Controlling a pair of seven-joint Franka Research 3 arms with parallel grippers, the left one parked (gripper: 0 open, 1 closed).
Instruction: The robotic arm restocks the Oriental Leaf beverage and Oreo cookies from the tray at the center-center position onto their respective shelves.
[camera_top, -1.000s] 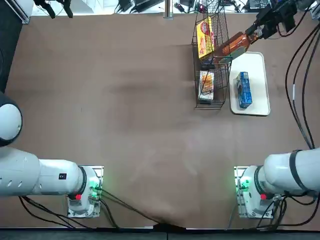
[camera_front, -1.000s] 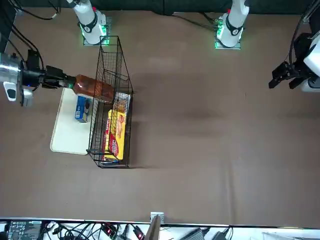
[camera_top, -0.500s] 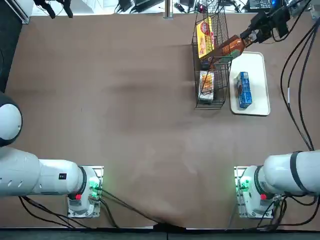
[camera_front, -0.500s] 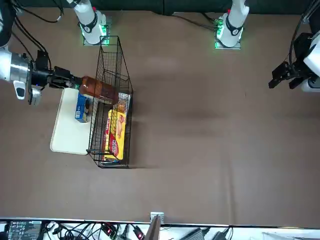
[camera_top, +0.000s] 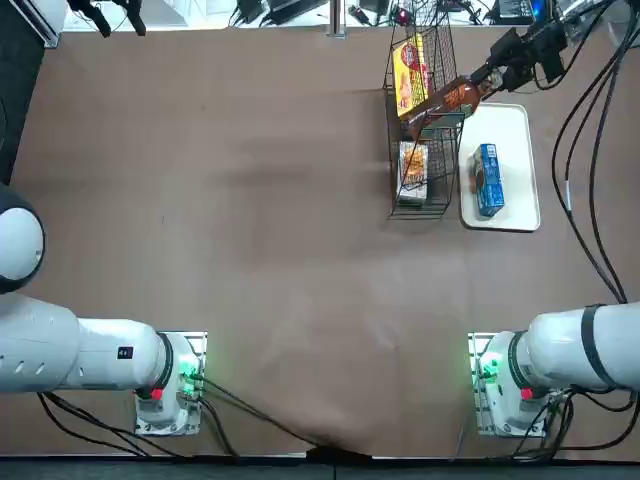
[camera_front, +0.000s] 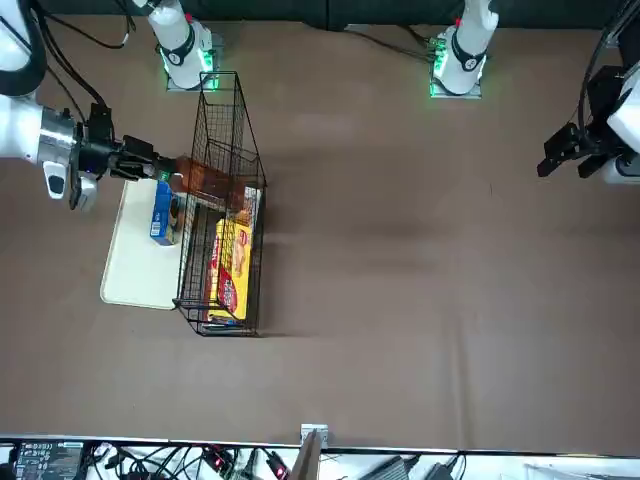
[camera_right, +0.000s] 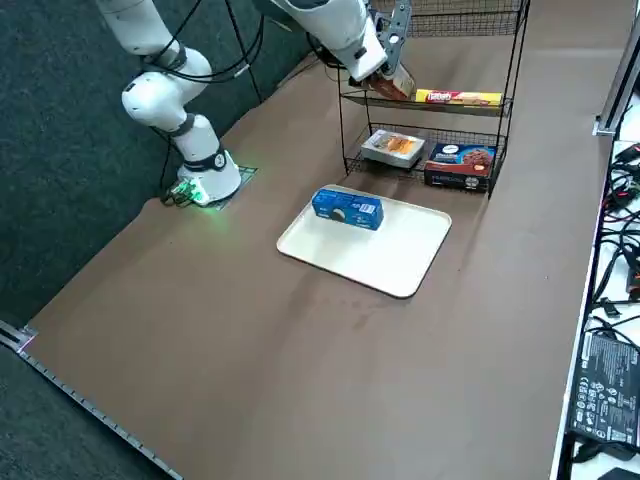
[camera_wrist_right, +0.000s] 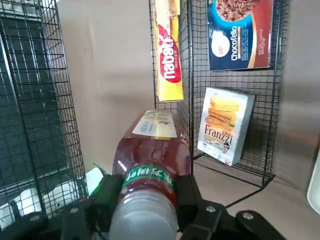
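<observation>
Reddish-brown bottle (camera_wrist_right: 152, 155), green neck label

Compared with the earlier frames, we observe the right gripper (camera_top: 484, 84) nearer the black wire rack (camera_top: 422, 212), at its side, and the bottle of Oriental Leaf tea (camera_top: 440, 107) advanced farther into the rack with it. In the top view, we find the arm's black cables (camera_top: 569, 195) shifted left; in the front view, more of the white right arm (camera_front: 22, 125) shows.
</observation>
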